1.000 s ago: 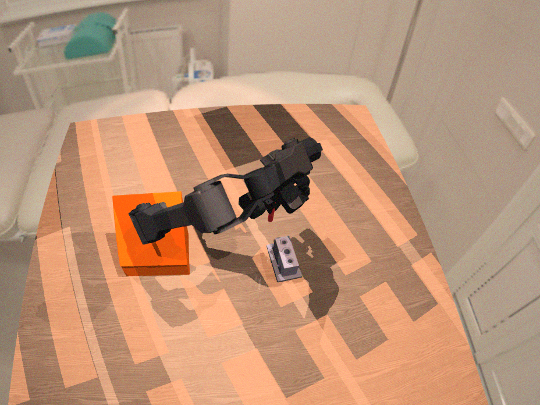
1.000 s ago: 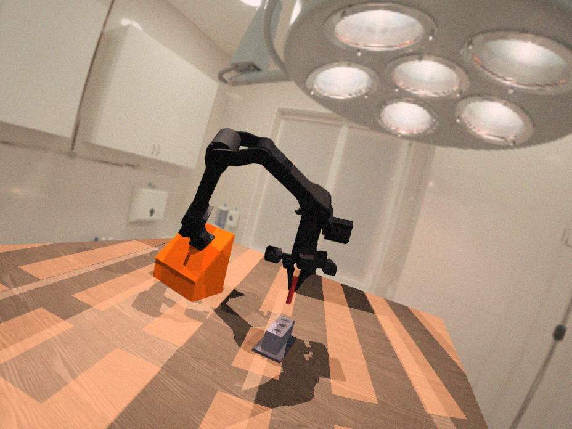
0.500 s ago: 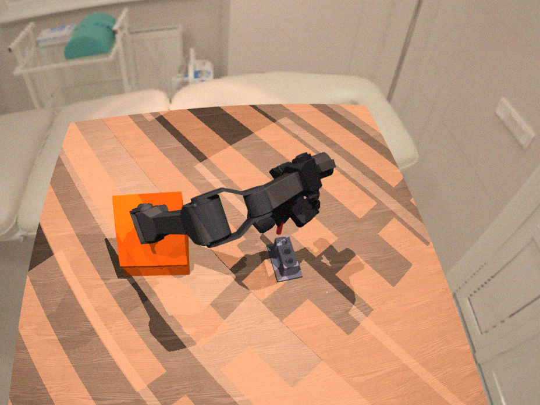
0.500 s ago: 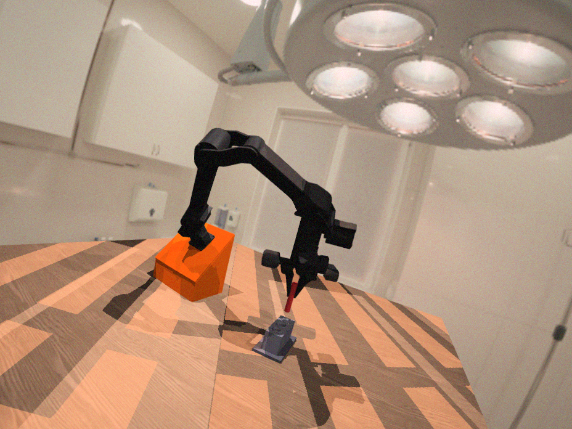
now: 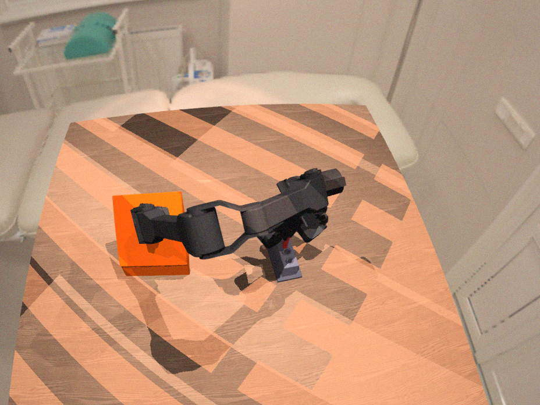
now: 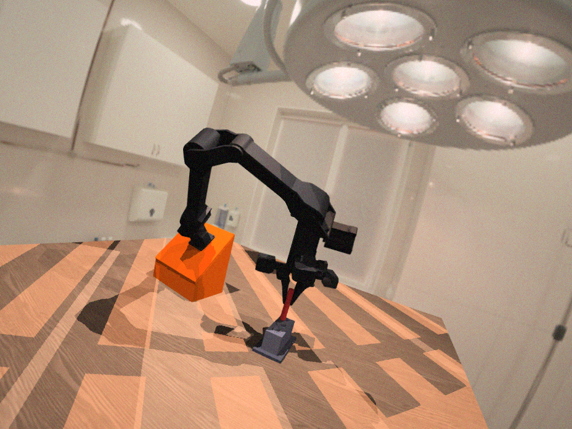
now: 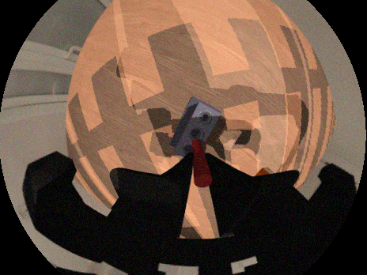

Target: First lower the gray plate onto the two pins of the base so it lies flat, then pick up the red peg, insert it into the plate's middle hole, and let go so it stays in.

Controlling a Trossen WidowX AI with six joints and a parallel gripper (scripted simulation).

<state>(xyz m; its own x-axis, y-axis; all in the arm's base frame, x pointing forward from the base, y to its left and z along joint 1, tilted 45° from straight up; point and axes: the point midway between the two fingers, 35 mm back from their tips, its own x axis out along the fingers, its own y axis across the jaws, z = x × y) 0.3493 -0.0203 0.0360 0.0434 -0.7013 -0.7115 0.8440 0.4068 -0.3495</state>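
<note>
A black robot arm [image 6: 258,166] rises from an orange block [image 6: 193,272] on a table [image 6: 115,369] patterned in orange and brown wood stripes. The arm bends over and points its gripper [image 6: 291,286] straight down. The jaws are clenched on the upper end of a thin red peg [image 6: 286,304], which hangs nearly upright with a slight lean.

Directly below sits the base [image 6: 269,351], a small blue-gray slab, with the gray plate [image 6: 277,336] lying on top of it. In the top view the plate [image 5: 288,260] shows small dark holes along its length. The peg's lower tip meets the plate's top at or near a hole; whether it has entered cannot be told. In the wrist view the peg [image 7: 202,165] points from between the dark fingers toward the plate [image 7: 198,123].

Behind the table, a white wire cart [image 5: 123,52] holds a teal bundle [image 5: 89,36] and a flat white box [image 5: 54,35].
</note>
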